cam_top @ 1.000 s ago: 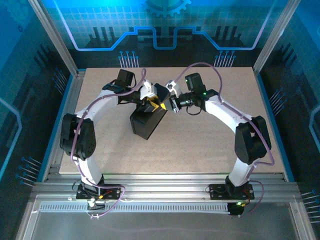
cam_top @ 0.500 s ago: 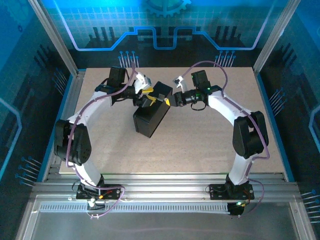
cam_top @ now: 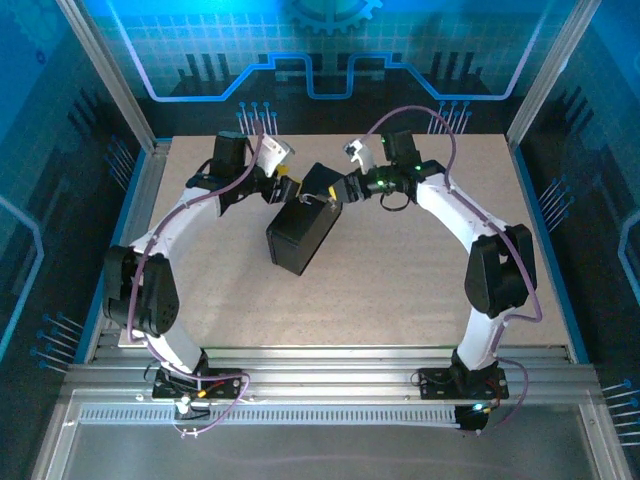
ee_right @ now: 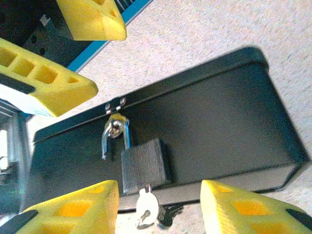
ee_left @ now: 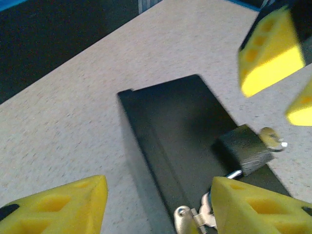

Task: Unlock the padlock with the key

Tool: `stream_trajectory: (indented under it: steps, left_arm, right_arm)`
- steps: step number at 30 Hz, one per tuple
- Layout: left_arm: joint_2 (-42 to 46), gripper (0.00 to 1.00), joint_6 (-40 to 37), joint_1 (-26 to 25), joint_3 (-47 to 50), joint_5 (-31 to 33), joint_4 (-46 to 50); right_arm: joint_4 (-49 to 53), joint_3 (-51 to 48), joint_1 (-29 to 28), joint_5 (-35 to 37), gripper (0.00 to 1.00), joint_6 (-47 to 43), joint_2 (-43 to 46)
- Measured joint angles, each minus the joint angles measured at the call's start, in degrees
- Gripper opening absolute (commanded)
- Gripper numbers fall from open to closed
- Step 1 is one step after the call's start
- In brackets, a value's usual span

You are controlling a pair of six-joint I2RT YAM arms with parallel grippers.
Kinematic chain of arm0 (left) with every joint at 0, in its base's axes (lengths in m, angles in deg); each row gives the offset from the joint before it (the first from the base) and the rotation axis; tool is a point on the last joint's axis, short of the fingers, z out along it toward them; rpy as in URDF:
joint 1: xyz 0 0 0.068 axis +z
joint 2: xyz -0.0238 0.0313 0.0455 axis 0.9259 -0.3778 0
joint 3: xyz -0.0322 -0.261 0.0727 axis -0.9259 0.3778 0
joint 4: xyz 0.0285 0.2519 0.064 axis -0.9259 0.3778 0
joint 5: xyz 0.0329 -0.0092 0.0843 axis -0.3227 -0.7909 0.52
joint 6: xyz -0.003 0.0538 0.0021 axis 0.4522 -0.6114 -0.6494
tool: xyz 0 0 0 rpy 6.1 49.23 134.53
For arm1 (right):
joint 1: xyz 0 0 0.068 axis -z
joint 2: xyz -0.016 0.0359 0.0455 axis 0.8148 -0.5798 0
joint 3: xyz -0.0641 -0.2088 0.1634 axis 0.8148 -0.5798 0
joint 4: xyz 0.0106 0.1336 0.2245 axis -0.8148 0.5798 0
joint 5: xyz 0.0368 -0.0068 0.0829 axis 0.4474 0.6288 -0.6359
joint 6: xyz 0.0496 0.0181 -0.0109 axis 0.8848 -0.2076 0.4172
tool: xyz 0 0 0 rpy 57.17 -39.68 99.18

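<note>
Left wrist view showed the left gripper [ee_left: 158,195] spread and empty above the black box [ee_left: 175,126]; the padlock [ee_left: 243,146] hung from the hasp [ee_left: 187,217], the key [ee_left: 273,139] seated in its base. In the right wrist view the right gripper [ee_right: 158,195] stood spread too, straddling the key without touching it; turning it well would likely mean closing squarely on the key's head while the left gripper steadied the padlock.

We look down on the whole table [cam_top: 400,290] from high behind its near edge. Our two wrist views sit close over the black box [ee_left: 170,126] (facing one another from opposite sides), and both share its padlock [ee_right: 144,165].
</note>
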State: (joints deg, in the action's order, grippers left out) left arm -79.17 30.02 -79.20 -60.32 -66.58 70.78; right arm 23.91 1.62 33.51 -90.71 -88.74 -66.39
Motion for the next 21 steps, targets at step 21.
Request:
stream_trajectory:
  steps: [21]
  left_arm:
    - [5.2,0.54,10.2,-3.6,4.9,11.8,10.3]
  right_arm:
    - [7.6,8.0,-7.0,16.2,0.56,-21.8,-4.8]
